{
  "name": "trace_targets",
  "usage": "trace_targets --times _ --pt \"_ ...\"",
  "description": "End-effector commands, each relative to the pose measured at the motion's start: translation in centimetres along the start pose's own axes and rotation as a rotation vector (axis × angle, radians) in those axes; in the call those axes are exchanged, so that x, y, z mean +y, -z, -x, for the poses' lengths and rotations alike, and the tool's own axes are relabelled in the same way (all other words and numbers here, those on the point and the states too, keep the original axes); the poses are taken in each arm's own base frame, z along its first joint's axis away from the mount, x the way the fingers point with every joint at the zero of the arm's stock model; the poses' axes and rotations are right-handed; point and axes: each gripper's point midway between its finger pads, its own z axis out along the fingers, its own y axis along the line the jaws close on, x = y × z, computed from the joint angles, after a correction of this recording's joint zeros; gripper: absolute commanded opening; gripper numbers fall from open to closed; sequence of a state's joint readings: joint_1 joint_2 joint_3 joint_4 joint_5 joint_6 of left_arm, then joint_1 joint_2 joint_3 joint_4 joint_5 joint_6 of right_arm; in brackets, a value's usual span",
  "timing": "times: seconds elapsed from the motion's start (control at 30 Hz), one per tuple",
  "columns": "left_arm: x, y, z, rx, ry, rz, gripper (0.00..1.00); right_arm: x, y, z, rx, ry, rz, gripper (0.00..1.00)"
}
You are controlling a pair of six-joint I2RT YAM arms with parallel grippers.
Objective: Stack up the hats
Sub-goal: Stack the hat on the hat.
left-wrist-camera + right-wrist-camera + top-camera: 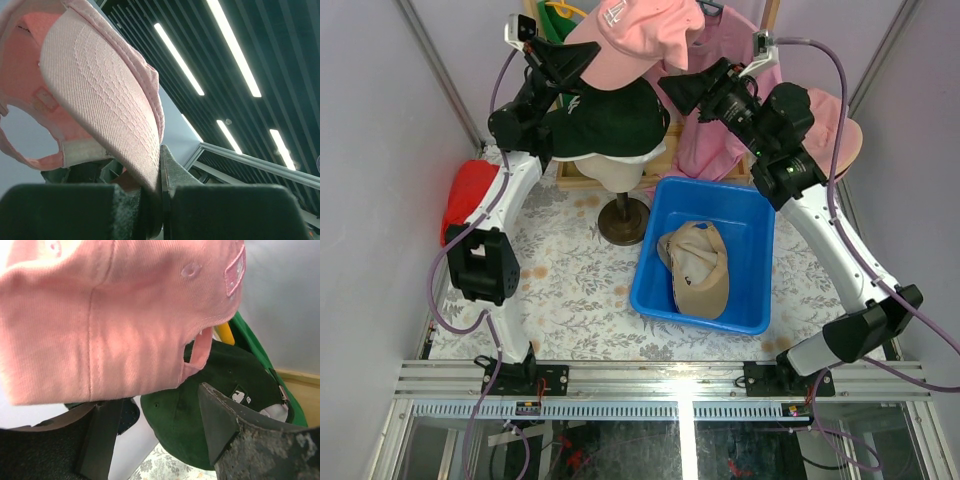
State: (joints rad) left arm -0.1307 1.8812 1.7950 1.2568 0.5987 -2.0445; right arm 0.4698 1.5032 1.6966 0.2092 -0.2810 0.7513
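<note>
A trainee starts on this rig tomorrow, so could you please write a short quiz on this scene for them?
1. True or false: the fingers of the left gripper are shut on the brim of the pink cap.
2. Which hat lies in the blue bin? A) tan cap B) black bucket hat C) white cap
3. What does the dark green cap sit on?
Key: 1 true; 2 A; 3 the mannequin head.
</note>
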Motion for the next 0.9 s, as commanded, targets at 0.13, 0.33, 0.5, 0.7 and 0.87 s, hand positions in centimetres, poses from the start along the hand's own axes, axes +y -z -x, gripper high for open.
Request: trace_targets --times 0.13,0.33,0.5,0.7,0.87 --pt "0.3 0.3 -1.2 0.024 0.134 -0.002 0.00 -3.5 -2.1 1.4 -0.087 0.098 -0.199 0.68" --pt "1.2 2.7 -0.2 0.007 0.137 0.029 0.00 -7.3 -3.2 1.1 -0.122 0.147 -0.323 0.68" --pt "0.6 4.7 0.9 -0.004 0.127 0.050 0.00 -8.8 -3.2 0.9 -0.143 0.174 -0.368 0.68" --pt "0.8 5.5 1.0 0.011 0.146 0.081 0.00 -11.4 -3.3 -0.6 -0.136 0.192 -0.429 0.68" --pt "0.3 5.9 1.0 0.004 0.172 0.073 0.00 -12.0 -2.9 -1.0 -0.130 0.211 -0.447 0.68"
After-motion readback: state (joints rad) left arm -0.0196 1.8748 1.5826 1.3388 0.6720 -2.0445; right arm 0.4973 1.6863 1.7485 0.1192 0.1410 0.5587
